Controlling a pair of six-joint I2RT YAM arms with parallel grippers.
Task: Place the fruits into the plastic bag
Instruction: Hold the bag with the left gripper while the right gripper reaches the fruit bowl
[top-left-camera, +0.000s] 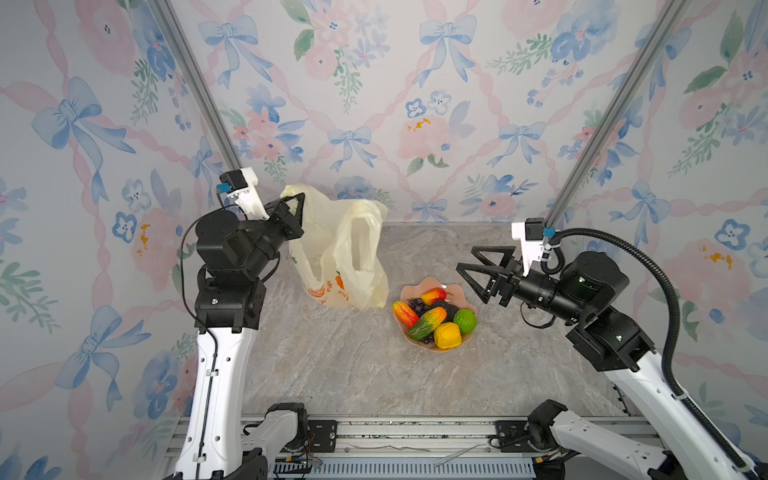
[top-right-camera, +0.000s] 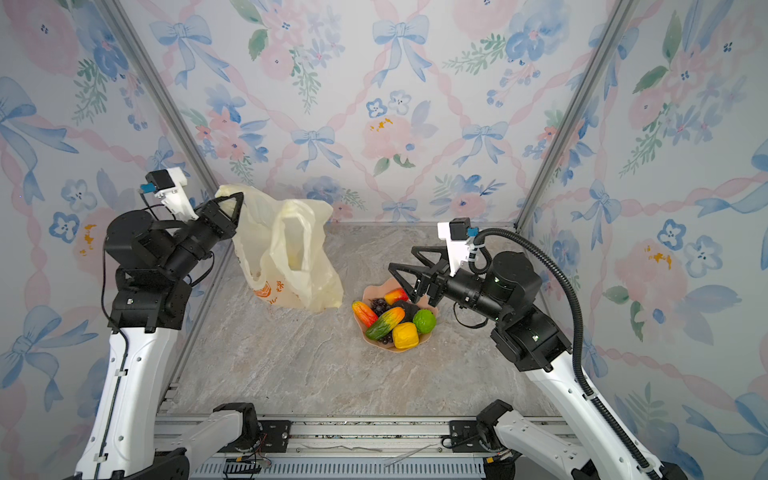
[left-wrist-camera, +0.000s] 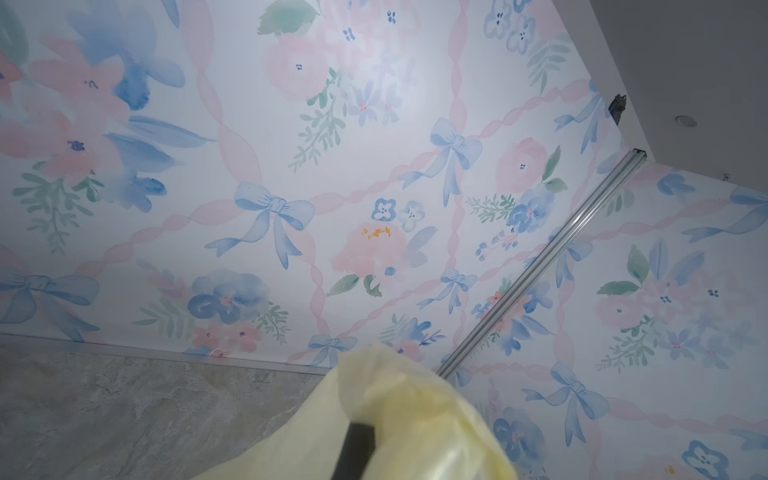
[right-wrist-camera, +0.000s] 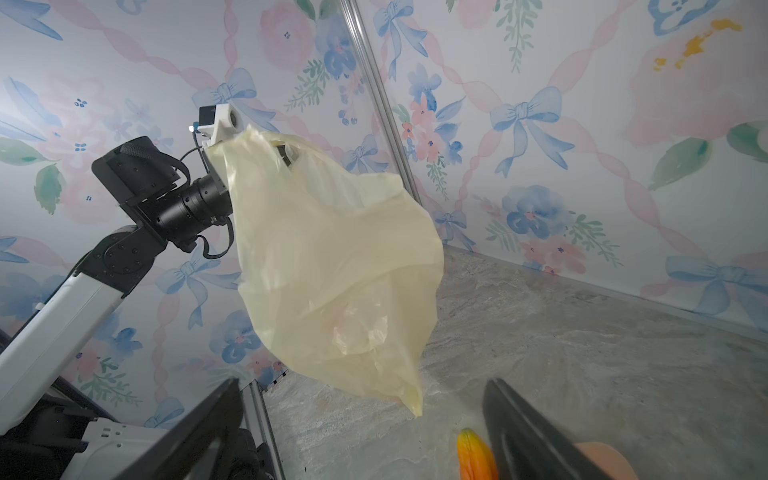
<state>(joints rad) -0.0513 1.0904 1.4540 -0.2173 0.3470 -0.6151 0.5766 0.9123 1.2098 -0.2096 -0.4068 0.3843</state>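
The left gripper (top-left-camera: 298, 203) is clenched on one handle of the plastic bag (top-left-camera: 340, 249), high near the back wall. The bag hangs down from this grip. Its long axis runs from the held handle at the top down to the printed bottom, which comes close to the marble tabletop (top-left-camera: 332, 374). If it really rests there I cannot tell. The second handle stands free beside the held one, so the mouth points upward.

The right gripper (top-left-camera: 464, 257) has its jaws spread wide and holds nothing. It hovers over the far edge of the pink dish (top-left-camera: 411, 291) and points toward the bag.

All the fruits lie in this dish, just beside the bag's bottom: yellow piece, lime (top-left-camera: 465, 321), grape bunch (top-left-camera: 417, 306), two mangoes (top-left-camera: 405, 313), a red-yellow fruit and a dark one. The green-orange oblong piece (top-left-camera: 427, 323) lies diagonal, with its green end toward the front left and its orange end toward the back right.
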